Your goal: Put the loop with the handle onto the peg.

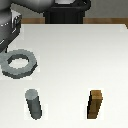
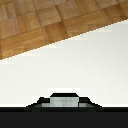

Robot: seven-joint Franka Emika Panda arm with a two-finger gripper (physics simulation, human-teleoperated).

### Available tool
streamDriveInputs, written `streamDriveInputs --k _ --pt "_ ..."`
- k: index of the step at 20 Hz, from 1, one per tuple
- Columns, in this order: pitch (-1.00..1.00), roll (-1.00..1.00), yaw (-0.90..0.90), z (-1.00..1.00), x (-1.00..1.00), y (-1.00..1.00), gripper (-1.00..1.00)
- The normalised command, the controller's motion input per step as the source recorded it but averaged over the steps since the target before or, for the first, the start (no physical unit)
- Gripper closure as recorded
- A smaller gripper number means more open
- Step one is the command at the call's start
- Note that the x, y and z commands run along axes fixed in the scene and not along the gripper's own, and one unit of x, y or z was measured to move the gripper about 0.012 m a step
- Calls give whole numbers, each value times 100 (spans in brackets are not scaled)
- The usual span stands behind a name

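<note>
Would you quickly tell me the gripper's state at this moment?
Gripper: closed on the loop's handle; its fingertips are visible. The flat grey metal loop with the handle is held above the white table.

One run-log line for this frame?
loop with the handle: held above table | peg: upright, bare | wooden block: upright | claw: closed on the handle

White table (image 2: pixel 75 65) edge against wooden parquet floor (image 2: pixel 35 25)

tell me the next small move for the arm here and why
Probably carry the held loop with the handle over to the upright peg. The loop is held above the table, apart from the upright peg, and the wrist view shows bare table and floor beyond the gripper.
</note>
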Motion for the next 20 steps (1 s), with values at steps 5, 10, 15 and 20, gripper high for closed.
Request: streamDriveInputs --k 5,10,15,20 --pt "0 0 0 0 100 0 100" --pt "0 0 0 0 60 25 100" --pt "0 0 0 -20 0 20 100" --pt "0 0 0 -20 -20 20 100"
